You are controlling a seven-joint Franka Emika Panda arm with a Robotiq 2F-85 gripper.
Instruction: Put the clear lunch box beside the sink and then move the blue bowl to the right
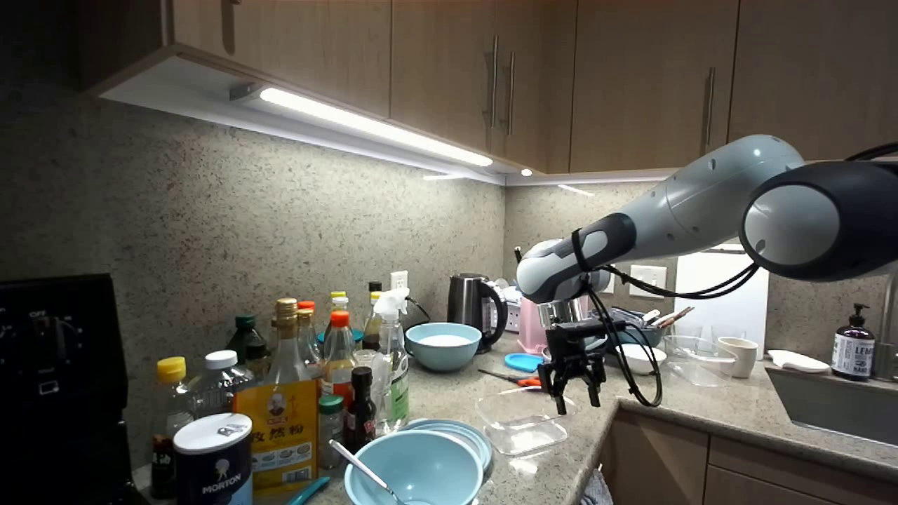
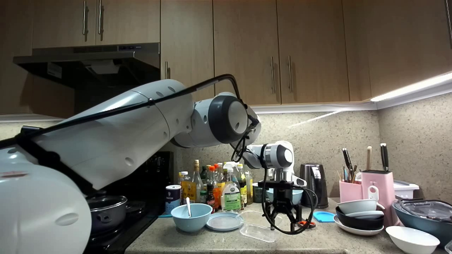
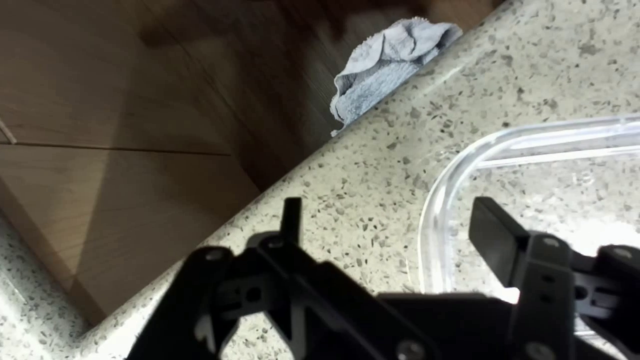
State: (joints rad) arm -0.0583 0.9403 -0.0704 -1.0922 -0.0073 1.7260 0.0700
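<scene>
The clear lunch box [image 1: 525,440] sits on the counter, right of the bowls. It also shows in an exterior view [image 2: 259,232] and in the wrist view [image 3: 440,235]. My gripper [image 1: 579,405] is open and empty; it also shows in an exterior view [image 2: 283,228]. In the wrist view, the box's end wall passes between the two fingertips [image 3: 386,212]. I cannot tell whether the fingers touch it. A blue bowl [image 1: 438,463] with a spoon stands near the front, also in an exterior view [image 2: 192,218]. Another blue bowl [image 1: 435,349] stands by the kettle. The sink [image 1: 842,403] is at the far right.
Blue lids [image 2: 224,221] lie beside the spoon bowl. Orange-handled scissors [image 1: 526,381] and a blue lid [image 1: 523,361] lie behind the box. Another clear container [image 1: 694,365] and a cup [image 1: 738,354] stand near the sink. The counter edge [image 3: 300,175] is close to the gripper; a towel [image 3: 385,65] hangs there.
</scene>
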